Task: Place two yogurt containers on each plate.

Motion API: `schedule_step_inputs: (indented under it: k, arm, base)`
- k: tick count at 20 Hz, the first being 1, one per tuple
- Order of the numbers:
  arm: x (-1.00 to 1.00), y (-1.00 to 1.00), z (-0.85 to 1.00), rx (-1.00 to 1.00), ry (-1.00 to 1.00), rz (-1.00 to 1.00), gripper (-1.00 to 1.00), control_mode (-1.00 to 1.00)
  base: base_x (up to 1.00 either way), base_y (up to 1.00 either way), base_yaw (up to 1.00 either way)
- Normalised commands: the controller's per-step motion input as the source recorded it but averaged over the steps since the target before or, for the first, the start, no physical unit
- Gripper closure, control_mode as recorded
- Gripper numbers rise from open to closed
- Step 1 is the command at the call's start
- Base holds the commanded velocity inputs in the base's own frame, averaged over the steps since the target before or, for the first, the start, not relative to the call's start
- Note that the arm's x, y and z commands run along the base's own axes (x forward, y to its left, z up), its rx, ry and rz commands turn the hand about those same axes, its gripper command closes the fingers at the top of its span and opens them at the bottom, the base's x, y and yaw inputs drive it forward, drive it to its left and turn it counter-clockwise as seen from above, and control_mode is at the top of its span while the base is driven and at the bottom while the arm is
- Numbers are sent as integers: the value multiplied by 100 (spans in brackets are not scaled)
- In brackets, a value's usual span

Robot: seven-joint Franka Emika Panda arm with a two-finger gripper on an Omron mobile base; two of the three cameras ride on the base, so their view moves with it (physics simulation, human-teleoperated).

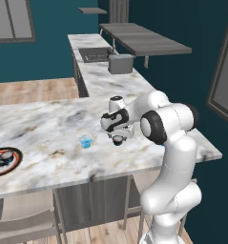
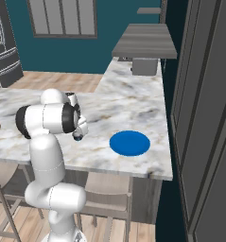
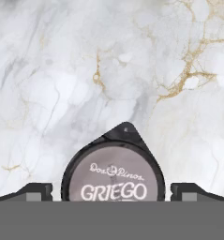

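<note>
A dark round yogurt container [image 3: 113, 176] with a pale lid reading "GRIEGO" stands on the marble counter. My gripper [image 3: 112, 192] is open just above it, one fingertip on each side and a small gap to each. From the left base view the gripper [image 1: 116, 135] hangs over that tub [image 1: 118, 140], and a pale translucent blue yogurt container [image 1: 86, 141] stands a little to its left. The red-rimmed plate [image 1: 13, 164] lies at the far left with two dark tubs [image 1: 4, 157] on it. The blue plate [image 2: 129, 143] lies bare, right of the gripper [image 2: 77, 135].
The marble counter [image 1: 48, 124] bends into an L toward the back, where a grey box-shaped appliance [image 1: 120, 63] and a sink [image 1: 94, 55] stand. Its front edge runs just below the plates. A chair [image 1: 25, 228] stands under the front edge.
</note>
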Motion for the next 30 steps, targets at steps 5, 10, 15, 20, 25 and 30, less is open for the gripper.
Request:
schedule_step_inputs:
  k: [5,10,15,20,25,30]
  arm:
    - [6,0,-21,0,3,-16,-100,-100]
    - [18,0,-5,0,0,-4,-100,-100]
    - [3,0,-16,0,0,-1,-100,-100]
    - [0,2,-17,0,0,-1,-100,-100]
    - [0,5,-10,2,0,0,100,-100]
    - [-4,2,-10,7,0,0,100,-100]
  base:
    - [0,0,0]
    - [0,0,0]
    - [0,0,0]
    - [0,0,0]
    - [0,0,0]
    - [0,0,0]
